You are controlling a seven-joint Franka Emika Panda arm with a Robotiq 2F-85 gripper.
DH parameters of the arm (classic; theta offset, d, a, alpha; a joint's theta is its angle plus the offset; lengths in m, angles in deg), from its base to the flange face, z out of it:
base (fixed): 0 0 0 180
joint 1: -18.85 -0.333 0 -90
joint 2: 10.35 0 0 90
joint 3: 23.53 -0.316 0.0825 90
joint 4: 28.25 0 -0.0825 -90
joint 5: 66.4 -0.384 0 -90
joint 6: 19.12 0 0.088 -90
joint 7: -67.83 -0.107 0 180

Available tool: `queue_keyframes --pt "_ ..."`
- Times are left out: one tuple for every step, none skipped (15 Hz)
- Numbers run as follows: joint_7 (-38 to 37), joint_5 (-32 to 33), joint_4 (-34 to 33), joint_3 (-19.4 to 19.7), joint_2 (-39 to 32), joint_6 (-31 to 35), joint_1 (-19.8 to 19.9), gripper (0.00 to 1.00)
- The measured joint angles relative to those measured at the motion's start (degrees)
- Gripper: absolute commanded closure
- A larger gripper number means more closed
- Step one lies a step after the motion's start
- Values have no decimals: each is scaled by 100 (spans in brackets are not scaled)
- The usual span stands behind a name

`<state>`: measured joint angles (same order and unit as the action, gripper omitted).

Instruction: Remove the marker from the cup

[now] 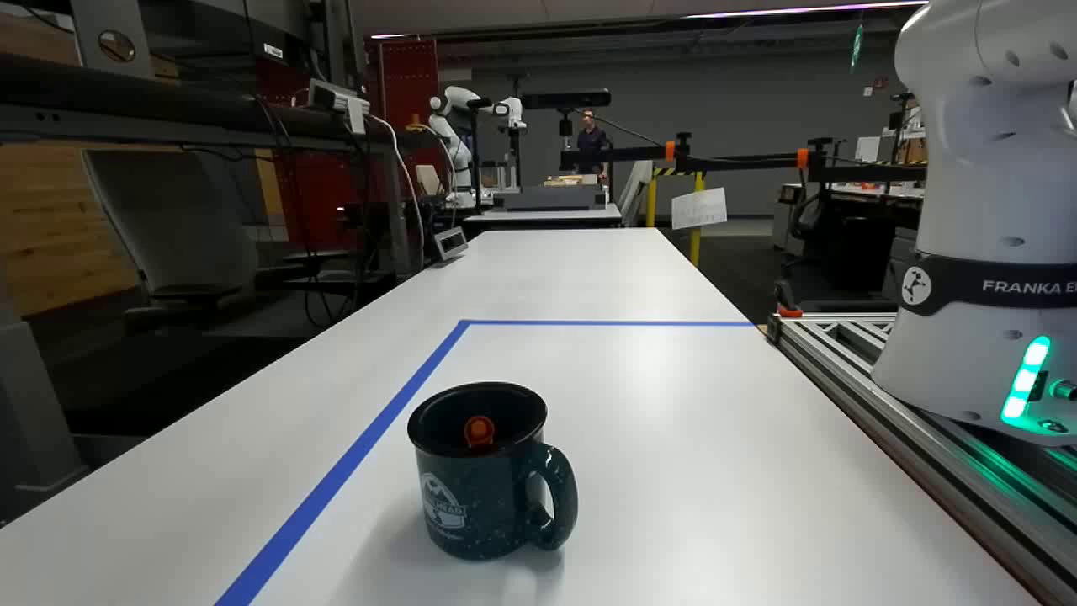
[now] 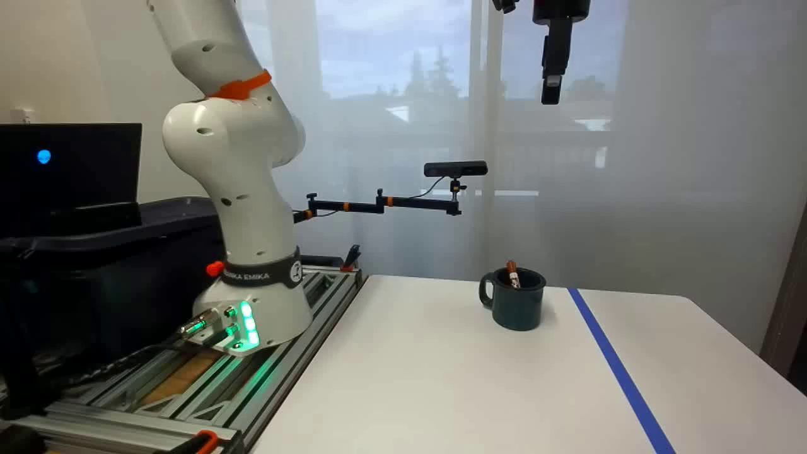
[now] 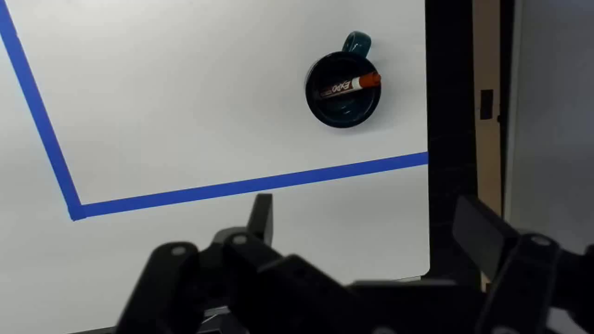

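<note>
The cup is a dark teal mug that stands upright on the white table in both exterior views (image 1: 484, 497) (image 2: 517, 310). In the wrist view the cup (image 3: 341, 113) shows from above, its handle toward the top of the picture. The marker (image 3: 345, 86) leans inside the cup, its orange-red cap against the rim and its lower end down in the cup. The cap of the marker shows in both exterior views (image 1: 480, 431) (image 2: 513, 276). My gripper (image 3: 364, 204) is open and empty. In an exterior view the gripper (image 2: 551, 91) hangs high above the table, well above the cup.
Blue tape (image 3: 250, 185) marks lines on the white table (image 2: 441, 378). The cup stands inside the tape corner, near a table edge. A camera on a jointed black arm (image 2: 455, 169) stands beyond the table. A small grey device (image 1: 451, 244) sits at the table's far edge.
</note>
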<state>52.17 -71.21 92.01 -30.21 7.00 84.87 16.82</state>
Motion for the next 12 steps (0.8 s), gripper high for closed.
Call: queue_keyframes --pt "0 0 -4 0 -1 5 0 0" --pt "0 0 -12 0 0 5 0 0" --pt "0 0 -18 0 0 5 0 0" --pt "0 0 -19 0 0 5 0 0" --pt "0 0 -18 1 -3 5 0 0" --pt "0 -10 -17 5 -20 35 0 0" --pt "0 -54 -17 15 -62 82 0 0" --pt "-3 -192 -13 33 -131 163 -1 0" --pt "-6 -406 -10 57 -226 258 -2 0" --pt "-6 -625 -8 82 -333 343 -2 0" --pt "-7 -842 -4 110 -445 437 -2 0" --pt "-7 -1064 1 142 -550 511 -2 0"
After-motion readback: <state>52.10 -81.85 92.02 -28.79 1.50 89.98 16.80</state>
